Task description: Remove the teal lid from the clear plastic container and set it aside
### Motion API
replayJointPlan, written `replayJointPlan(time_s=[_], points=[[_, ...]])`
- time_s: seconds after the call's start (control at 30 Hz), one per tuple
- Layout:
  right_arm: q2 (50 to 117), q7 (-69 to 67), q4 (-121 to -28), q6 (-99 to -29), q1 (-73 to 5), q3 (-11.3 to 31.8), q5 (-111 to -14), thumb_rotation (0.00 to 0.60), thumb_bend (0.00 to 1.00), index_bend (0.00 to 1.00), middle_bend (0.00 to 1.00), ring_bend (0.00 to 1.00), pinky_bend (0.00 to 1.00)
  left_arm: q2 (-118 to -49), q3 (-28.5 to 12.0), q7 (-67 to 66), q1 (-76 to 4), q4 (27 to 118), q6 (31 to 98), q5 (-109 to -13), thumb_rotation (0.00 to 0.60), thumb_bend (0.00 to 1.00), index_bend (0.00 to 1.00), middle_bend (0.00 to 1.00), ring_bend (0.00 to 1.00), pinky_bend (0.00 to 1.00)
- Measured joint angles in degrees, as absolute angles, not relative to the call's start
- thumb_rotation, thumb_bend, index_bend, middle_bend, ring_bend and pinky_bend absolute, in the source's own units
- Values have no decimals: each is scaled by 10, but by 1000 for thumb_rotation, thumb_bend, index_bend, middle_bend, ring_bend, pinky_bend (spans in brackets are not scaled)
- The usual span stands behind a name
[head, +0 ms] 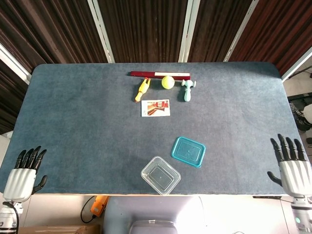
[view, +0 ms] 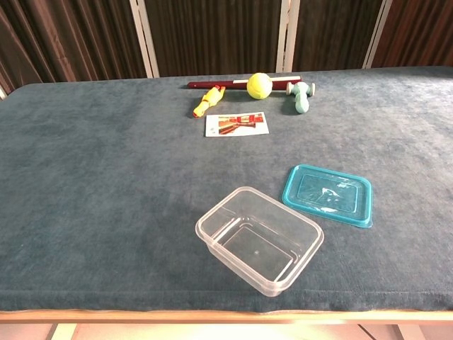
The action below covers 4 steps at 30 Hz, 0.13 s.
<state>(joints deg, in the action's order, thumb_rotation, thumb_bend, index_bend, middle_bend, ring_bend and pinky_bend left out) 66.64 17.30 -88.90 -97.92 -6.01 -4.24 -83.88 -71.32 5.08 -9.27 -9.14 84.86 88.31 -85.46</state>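
The teal lid [head: 188, 151] [view: 328, 195] lies flat on the blue-grey table, just right of and behind the clear plastic container [head: 160, 175] [view: 259, 239], which stands uncovered and empty near the front edge. In the head view my left hand [head: 22, 175] hangs off the table's front left corner, fingers spread, holding nothing. My right hand [head: 291, 165] is off the front right corner, also spread and empty. Neither hand shows in the chest view.
At the back middle lie a red and white stick [head: 160, 74], a yellow ball [head: 168, 82], a yellow toy [head: 142, 89], a pale teal toy [head: 187, 89] and a printed card [head: 155, 107]. The table [head: 73, 122] edge runs along the front.
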Motion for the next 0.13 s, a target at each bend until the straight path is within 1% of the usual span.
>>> replayJointPlan(time_s=[0.07,0.13], points=[[668,149,-883,-997,-43,-41,-850,600,79,0,0,0,0,-710,52,-89,-85,853,889,-863,600,343,0,0,0,0],[667,140,-882,-994,-40,-38,-854,600,79,0,0,0,0,-709,53,-88,-80,855,894,-877,600,343,0,0,0,0]])
